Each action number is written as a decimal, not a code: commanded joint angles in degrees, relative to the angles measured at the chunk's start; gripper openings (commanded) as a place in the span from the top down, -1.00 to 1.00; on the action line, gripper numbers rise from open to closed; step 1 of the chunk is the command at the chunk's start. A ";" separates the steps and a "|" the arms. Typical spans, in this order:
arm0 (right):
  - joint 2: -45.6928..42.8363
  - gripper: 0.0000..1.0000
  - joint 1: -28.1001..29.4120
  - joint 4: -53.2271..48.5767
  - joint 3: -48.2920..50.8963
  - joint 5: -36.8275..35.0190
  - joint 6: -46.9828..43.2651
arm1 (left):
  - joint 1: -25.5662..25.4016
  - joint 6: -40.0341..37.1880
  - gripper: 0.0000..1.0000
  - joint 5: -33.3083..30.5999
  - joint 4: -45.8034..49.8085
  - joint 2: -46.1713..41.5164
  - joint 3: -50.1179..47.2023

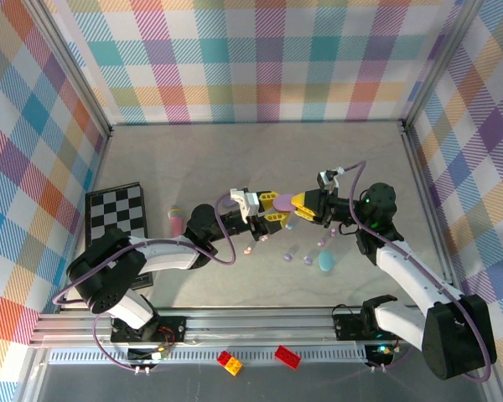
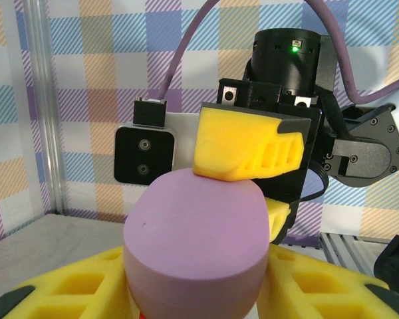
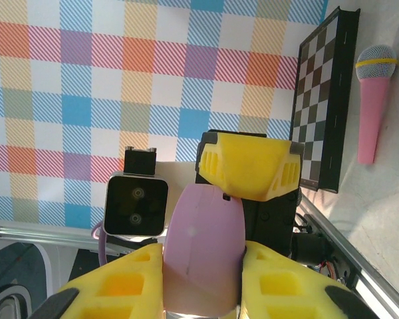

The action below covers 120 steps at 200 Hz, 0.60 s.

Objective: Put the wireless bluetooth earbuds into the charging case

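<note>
Lavender plastic, smooth and rounded: the oval charging case (image 1: pixel 282 202) hangs in the air over the middle of the table (image 1: pixel 235 159), pinched from both ends. The left gripper (image 1: pixel 272 214) has its yellow fingers closed against the case's sides. The right gripper (image 1: pixel 302 203) clamps the opposite end, so the two meet nose to nose. The lid looks closed from where I stand (I can't make out a seam). I'd judge the case light and hard but slick, so the flatter sides are the place to hold it, not the curved ends.

The earbuds (image 1: pixel 308 260) lie scattered on the table below it, toward the near edge. One pink bud (image 1: pixel 248 249) sits to the left, and others lie near a teal case (image 1: pixel 326 261). They look featherweight and easily flicked away, and I'd think they are best taken across the stem.

Room is good. There is bare table beyond the grippers, and the chessboard (image 1: pixel 116 213) and pink microphone (image 1: pixel 177 220) are well off to the left.
</note>
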<state>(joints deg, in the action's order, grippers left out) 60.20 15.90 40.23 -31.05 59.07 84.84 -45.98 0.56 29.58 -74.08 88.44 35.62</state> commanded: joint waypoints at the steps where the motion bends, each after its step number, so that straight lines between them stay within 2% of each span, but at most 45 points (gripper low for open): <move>1: -0.88 0.66 -0.31 -0.06 -0.06 0.03 -1.28 | 0.18 0.66 0.18 1.97 -3.14 0.39 1.74; 37: -1.31 0.43 -0.26 -3.01 -0.67 -0.28 -2.95 | 0.25 1.07 0.25 1.88 -2.92 0.21 1.56; 43: -1.55 0.33 -0.26 -5.81 -1.16 -0.28 -4.38 | 0.22 1.23 0.25 1.96 -2.83 0.24 1.61; 50: -2.11 0.12 -0.26 -9.34 -1.92 -0.46 -6.82 | 0.27 1.25 0.25 2.26 -2.68 0.39 1.58; 64: -3.98 -0.31 -0.34 -21.03 -5.11 -1.99 -15.15 | 0.63 1.38 0.26 3.26 -2.40 0.50 1.41; 82: -5.33 -0.66 -0.56 -36.77 -10.26 -4.41 -27.53 | 1.30 1.99 0.26 4.32 -1.67 -0.13 0.81; 99: -4.79 -0.76 -1.19 -47.79 -14.67 -6.26 -37.08 | 1.85 0.94 0.26 4.60 1.17 -1.61 -0.11; 120: -2.64 -0.82 -1.22 -62.46 -22.03 -9.71 -54.39 | 2.53 -1.51 0.25 4.71 4.72 -3.89 -1.54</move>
<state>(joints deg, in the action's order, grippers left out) 56.27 15.00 -0.08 -46.04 53.74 54.54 -44.64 1.28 32.34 -71.77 87.96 35.46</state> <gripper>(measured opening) 0.896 0.376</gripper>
